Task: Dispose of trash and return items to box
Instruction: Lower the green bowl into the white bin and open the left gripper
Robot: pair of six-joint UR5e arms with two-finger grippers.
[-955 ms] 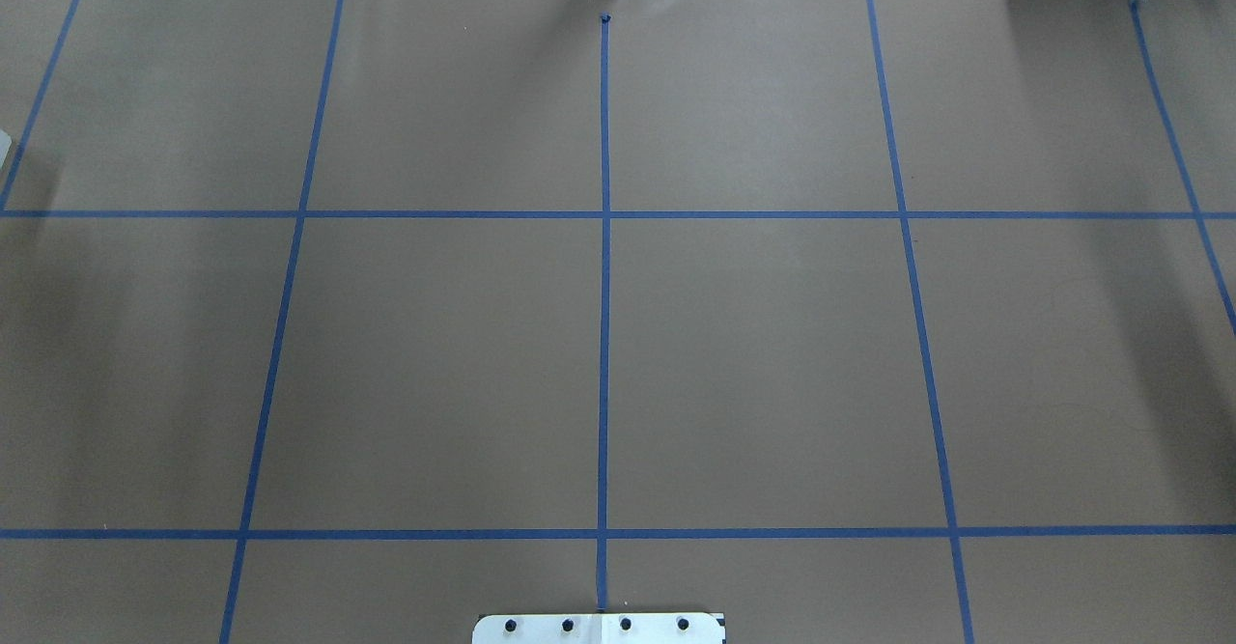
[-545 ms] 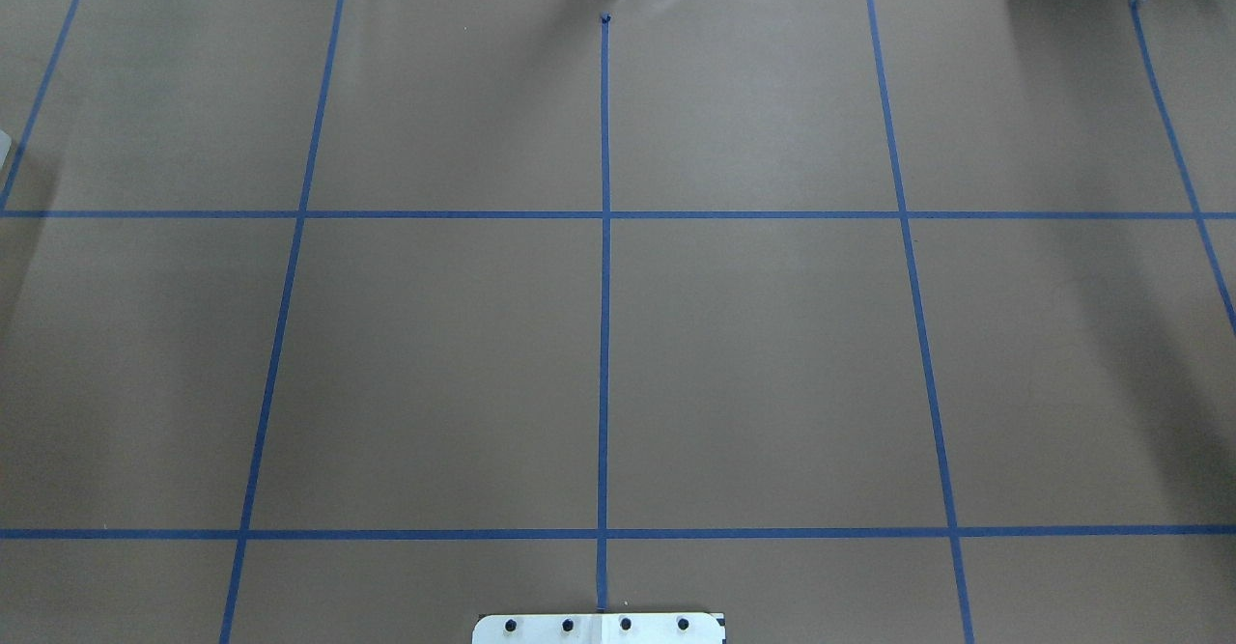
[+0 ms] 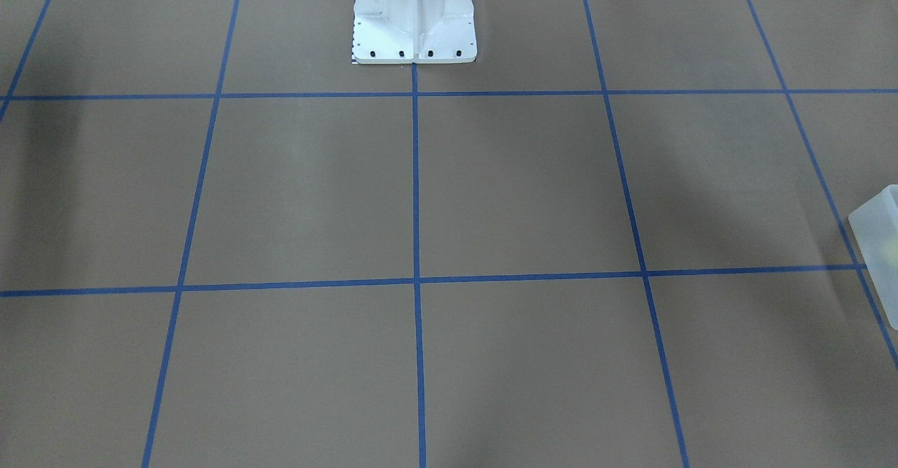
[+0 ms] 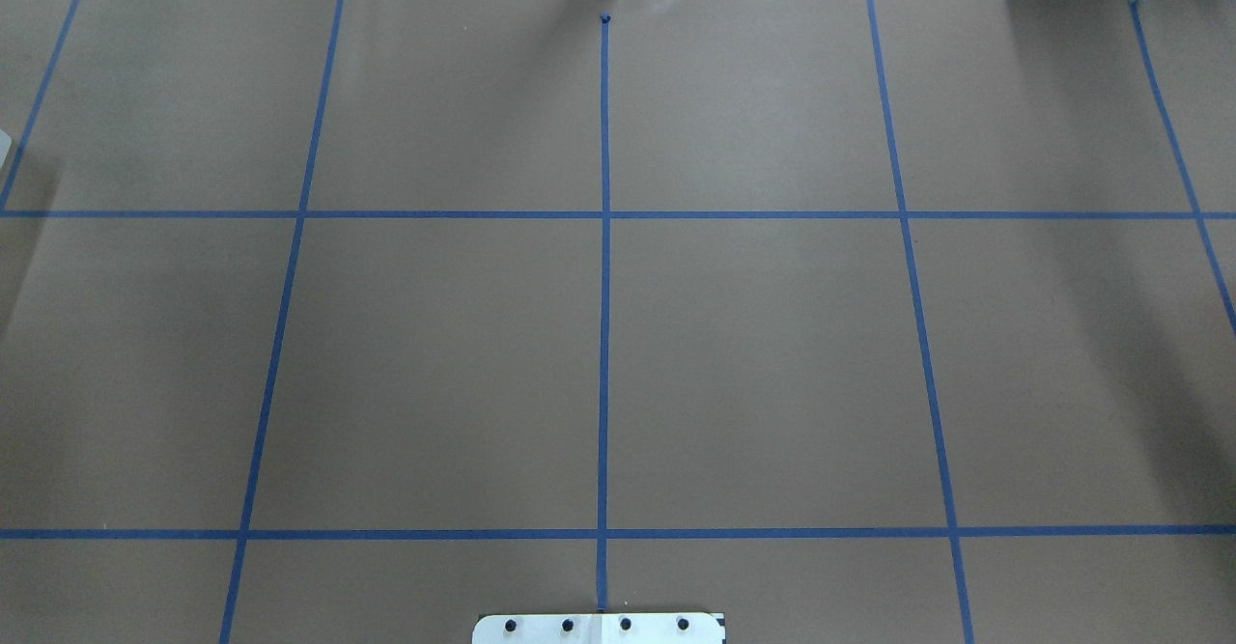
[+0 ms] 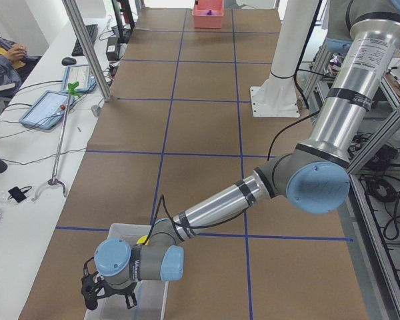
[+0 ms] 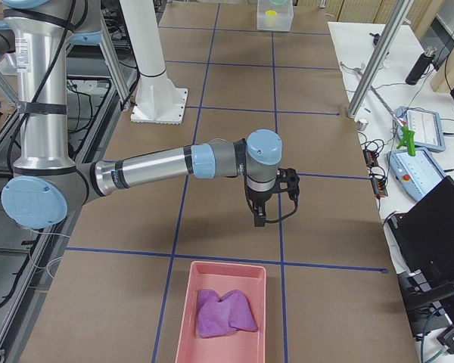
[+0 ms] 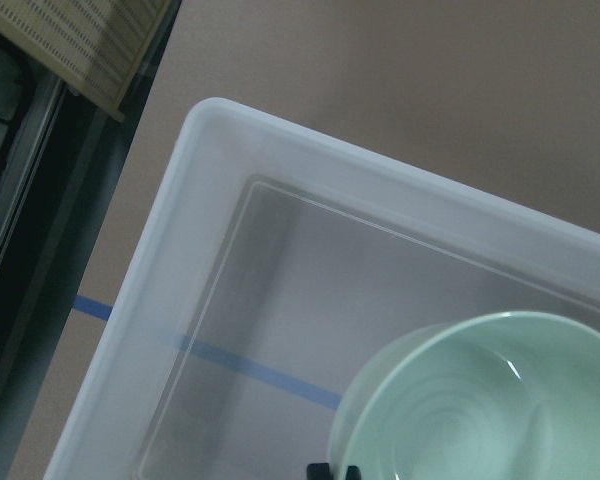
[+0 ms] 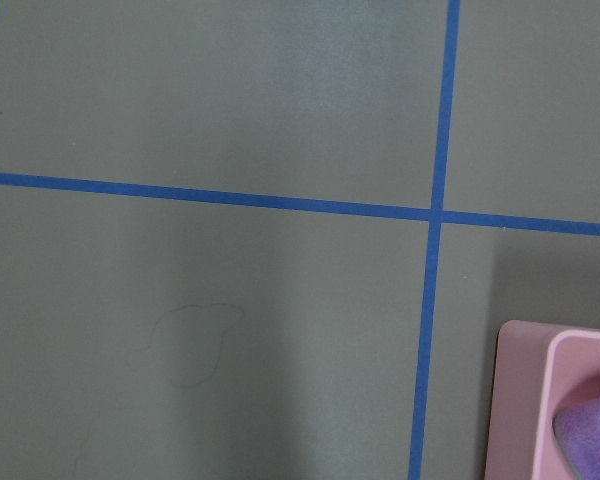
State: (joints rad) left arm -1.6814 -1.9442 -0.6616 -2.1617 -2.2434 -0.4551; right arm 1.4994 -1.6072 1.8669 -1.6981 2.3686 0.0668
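Placement is what you are finishing, I judge: the mint bowl (image 7: 480,400) is held by the left gripper over the box (image 7: 195,300), at the lower right of the left wrist view. The left gripper (image 5: 110,299) is hanging over the box at the lower left of the left-side view. Its fingers are nearly shut, holding the bowl by its rim.

Once you let go, you should be rising straight up, keeping clear of the wall.

The right-side view is showing what the overhead is missing. The right gripper (image 6: 258,219), its opening unclear, is hovering above the desk (image 6: 325,227) near the pink tray (image 6: 227,278). The yellow cup (image 6: 272,13) is lying in the far box.
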